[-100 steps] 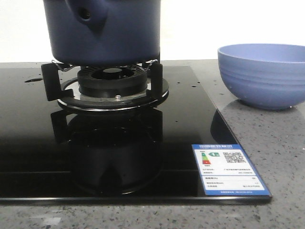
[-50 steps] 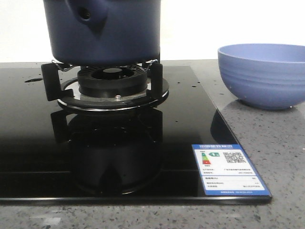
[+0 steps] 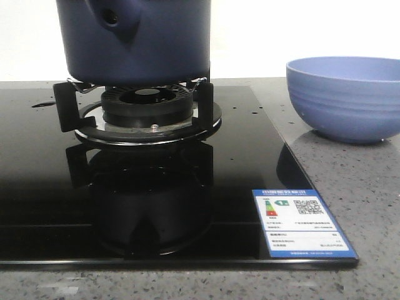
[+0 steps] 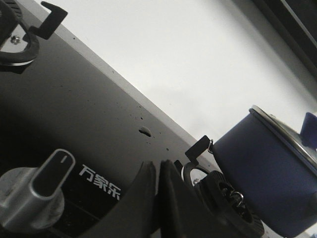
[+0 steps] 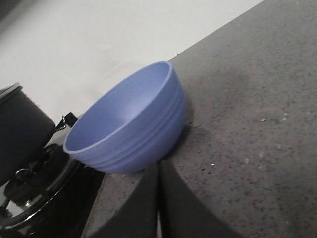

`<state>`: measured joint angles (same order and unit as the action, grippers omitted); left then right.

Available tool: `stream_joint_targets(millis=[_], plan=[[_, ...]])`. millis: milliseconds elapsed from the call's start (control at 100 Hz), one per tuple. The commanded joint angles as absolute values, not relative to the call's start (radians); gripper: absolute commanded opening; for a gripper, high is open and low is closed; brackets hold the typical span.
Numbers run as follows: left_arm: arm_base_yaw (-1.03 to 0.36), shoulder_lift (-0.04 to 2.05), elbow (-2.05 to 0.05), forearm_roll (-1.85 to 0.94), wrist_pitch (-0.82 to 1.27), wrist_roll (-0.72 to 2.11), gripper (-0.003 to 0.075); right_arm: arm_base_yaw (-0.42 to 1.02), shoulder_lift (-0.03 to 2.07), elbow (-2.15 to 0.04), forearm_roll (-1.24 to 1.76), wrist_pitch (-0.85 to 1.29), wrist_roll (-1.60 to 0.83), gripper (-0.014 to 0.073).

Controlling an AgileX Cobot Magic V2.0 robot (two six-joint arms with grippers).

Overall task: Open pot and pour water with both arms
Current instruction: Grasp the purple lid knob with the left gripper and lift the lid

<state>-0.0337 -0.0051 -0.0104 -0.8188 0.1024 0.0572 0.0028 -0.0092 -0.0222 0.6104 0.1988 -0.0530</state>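
I see the pot (image 3: 134, 40) upright on the burner stand (image 3: 142, 109), its handle socket (image 3: 115, 22) facing me, slightly left. Left gripper (image 4: 159, 198): fingers pressed together, holding nothing. Right gripper (image 5: 158, 198): likewise pressed together, empty, just before the bowl (image 5: 126, 126).

Only the pincers are seen of the robot; no arm is seen in the front view. The left pincer (image 4: 159, 198) is shown in the left wrist view as two fingers (image 4: 136, 203) of matte black, smooth, broad at the base and tapered toward rounded tips. The right pincer (image 5: 158, 196) is shown in the right wrist view in the same make: two dark charcoal fingers (image 5: 136, 208), flat-faced, curved on the outer edge, narrowed to the tips. No screws, cables or markings can be made out on either; the surfaces are plain and unlabelled.
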Motion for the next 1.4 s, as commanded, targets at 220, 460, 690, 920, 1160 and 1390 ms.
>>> stream_joint_targets(millis=[220,460,690,920,1160,1390], plan=[[-0.041,0.148,-0.343,-0.69,0.346,0.296,-0.002,-0.005,0.25,-0.398,0.417,0.442,-0.107,-0.006],[-0.157,0.31,-0.526,-0.678,0.416,0.432,-0.0019,0.023,0.5,-0.638,0.416,0.569,-0.301,-0.0062],[-0.3,0.413,-0.58,-0.682,0.392,0.481,0.0129,0.117,0.558,-0.715,0.437,0.577,-0.354,0.0122],[-0.375,0.502,-0.614,-0.693,0.29,0.481,0.0437,0.13,0.562,-0.715,0.466,0.558,-0.354,0.0461],[-0.451,0.672,-0.666,-0.72,0.184,0.554,0.0472,0.13,0.562,-0.715,0.497,0.546,-0.354,0.0461],[-0.532,0.924,-0.789,-0.72,0.045,0.606,0.0474,0.13,0.562,-0.715,0.497,0.532,-0.354,0.0461]])
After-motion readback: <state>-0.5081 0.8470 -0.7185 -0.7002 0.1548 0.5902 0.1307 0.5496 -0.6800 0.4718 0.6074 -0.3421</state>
